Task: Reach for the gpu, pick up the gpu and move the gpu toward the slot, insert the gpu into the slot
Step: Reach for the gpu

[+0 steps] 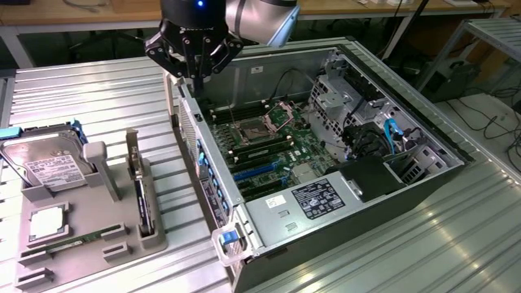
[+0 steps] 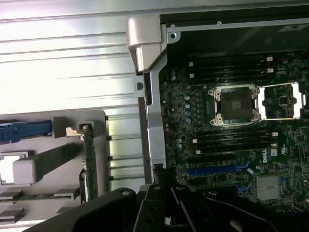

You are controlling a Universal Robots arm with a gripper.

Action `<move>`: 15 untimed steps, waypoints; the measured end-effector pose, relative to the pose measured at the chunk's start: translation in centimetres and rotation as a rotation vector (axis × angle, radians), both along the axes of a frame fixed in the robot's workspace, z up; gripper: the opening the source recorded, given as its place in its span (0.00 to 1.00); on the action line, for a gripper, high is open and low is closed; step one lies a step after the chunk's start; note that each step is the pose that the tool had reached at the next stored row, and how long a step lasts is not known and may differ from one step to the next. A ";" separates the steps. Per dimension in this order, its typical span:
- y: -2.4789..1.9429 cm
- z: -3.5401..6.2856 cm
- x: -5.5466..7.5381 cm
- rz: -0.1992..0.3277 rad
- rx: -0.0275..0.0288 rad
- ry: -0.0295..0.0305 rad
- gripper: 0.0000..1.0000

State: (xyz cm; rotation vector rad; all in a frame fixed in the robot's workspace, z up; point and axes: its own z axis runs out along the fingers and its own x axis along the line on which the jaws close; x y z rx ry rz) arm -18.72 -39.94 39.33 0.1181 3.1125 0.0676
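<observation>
One black claw (image 1: pixel 194 80), pinched narrow and empty, hovers over one open black computer case's (image 1: pixel 366 226) rear corner. One flat green gpu card (image 1: pixel 140 189) stands edgewise in one grey holder (image 1: pixel 89 210), at seven o'clock from the claw.

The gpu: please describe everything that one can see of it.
The gpu stands on its long edge in a gray holder, outside the open computer case. It shows edge-on: a thin dark card with a green board. The holder alone carries it. The gripper hangs apart from it, above the case's rim.
</observation>
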 end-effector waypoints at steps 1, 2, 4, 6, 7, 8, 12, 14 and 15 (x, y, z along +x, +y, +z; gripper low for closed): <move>0.00 0.00 -0.1 0.000 0.0000 0.0000 0.11; 0.00 0.00 -0.1 0.000 0.0000 0.0000 0.11; 0.00 0.00 -0.2 0.000 0.0001 0.0000 0.11; -0.01 0.00 -0.3 0.000 0.0000 0.0000 0.11; -0.01 0.00 -0.4 0.000 0.0000 0.0000 0.11; -0.01 0.00 -0.5 0.000 0.0000 0.0000 0.11; -0.01 0.00 -0.8 0.000 0.0000 0.0000 0.11; -0.01 0.00 -0.9 0.000 0.0001 0.0000 0.11; -0.01 0.00 -1.0 0.000 0.0000 0.0000 0.11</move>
